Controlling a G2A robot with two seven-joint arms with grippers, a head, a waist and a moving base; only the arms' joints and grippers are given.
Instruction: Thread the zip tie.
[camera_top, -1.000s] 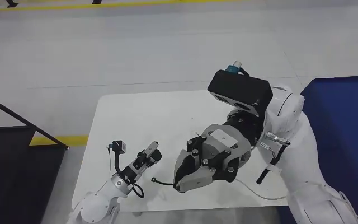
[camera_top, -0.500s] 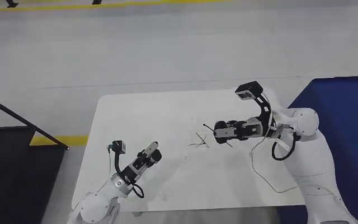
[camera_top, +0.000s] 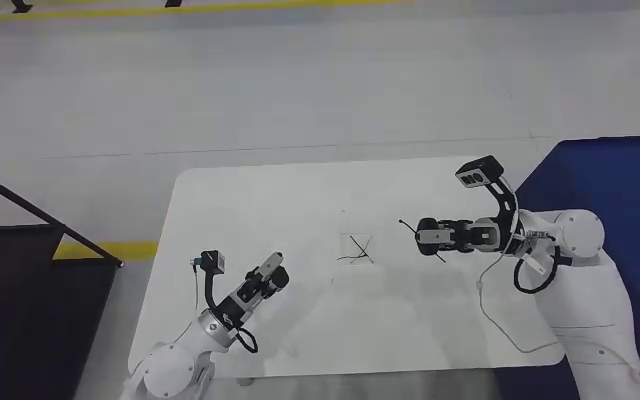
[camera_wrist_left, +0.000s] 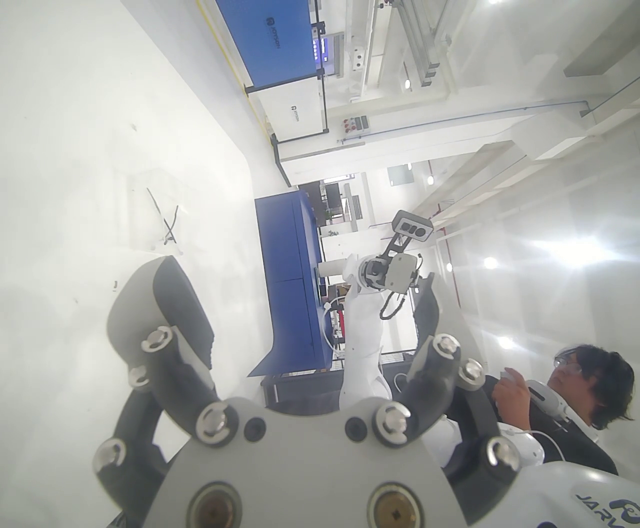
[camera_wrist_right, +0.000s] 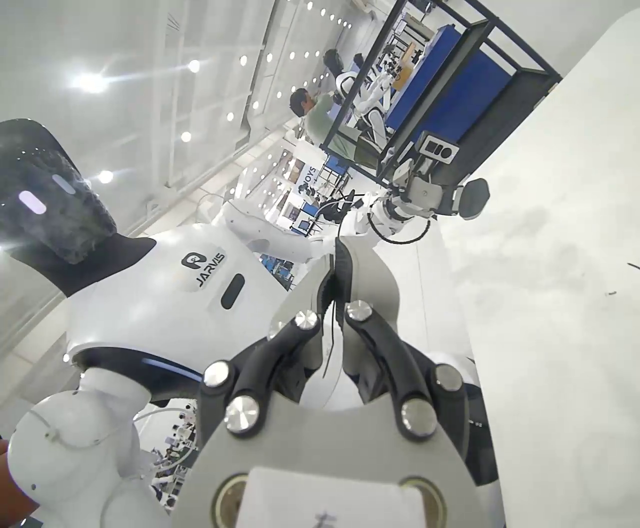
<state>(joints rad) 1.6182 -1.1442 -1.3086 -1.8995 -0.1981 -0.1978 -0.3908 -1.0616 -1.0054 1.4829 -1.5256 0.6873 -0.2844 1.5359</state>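
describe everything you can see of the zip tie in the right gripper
The zip tie is a thin black strip, plastic by its look. The right gripper is shut on it partway along, so one end pokes out toward the middle of the white table and the other sticks out the opposite side, on a slant. It is held over the table, and nothing but the fingers seems to touch it. It looks straight and unlooped; its head is too small to tell.
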